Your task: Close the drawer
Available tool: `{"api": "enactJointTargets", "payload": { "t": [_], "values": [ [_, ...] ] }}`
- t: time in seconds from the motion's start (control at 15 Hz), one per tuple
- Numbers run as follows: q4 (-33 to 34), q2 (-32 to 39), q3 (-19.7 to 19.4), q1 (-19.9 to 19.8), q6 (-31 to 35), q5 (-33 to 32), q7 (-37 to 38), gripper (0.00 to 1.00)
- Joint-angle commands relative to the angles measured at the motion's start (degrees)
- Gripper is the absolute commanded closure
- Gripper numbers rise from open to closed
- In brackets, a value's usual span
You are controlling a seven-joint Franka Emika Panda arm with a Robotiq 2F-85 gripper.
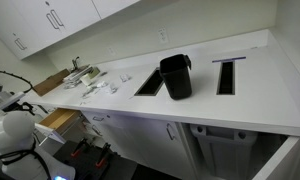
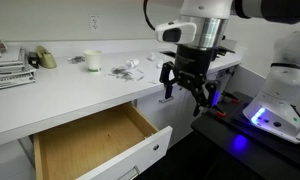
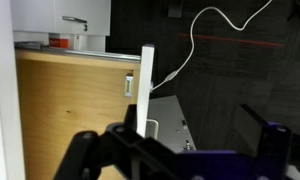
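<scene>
Drawer (image 2: 85, 146) stands pulled out, wooden bottom apparently bare.

The drawer (image 2: 90, 145) has pale, smooth wooden sides and floor with a flat white front. The counter (image 2: 80, 95) is smooth matt white, and the gripper (image 2: 187, 95) looks matt black, plastic or metal.

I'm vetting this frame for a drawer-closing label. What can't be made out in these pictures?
- Drawer: in an exterior view the bottom edge cuts off its white front, so not all of it can be made out.
- Drawer in an exterior view: too small to read its inside.
- End effector: the wrist view's bottom edge cuts off its fingers.
- Small items on the counter: too small and blurred to identify.
</scene>
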Motion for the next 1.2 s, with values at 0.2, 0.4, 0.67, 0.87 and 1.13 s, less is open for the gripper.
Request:
{"api": "enactJointTargets", "payload": {
  "t": [0.2, 0.4, 0.67, 0.87, 1.13],
  "values": [
    [6.21, 12.69, 1.97, 1.84, 0.24, -6.59, -12.99, 0.51],
    [8.87, 17.17, 2.1, 2.75, -0.41, -11.19, -19.16, 0.73],
    [12.42, 20.65, 2.26, 5.76, -1.13, -16.28, -26.38, 1.0],
    [11.33, 20.08, 1.41, 6.39, 0.27, -15.0, -27.05, 0.99],
    [12.16, 20.47, 1.4, 7.17, 0.23, -15.15, -28.11, 1.0]
  ]
}}
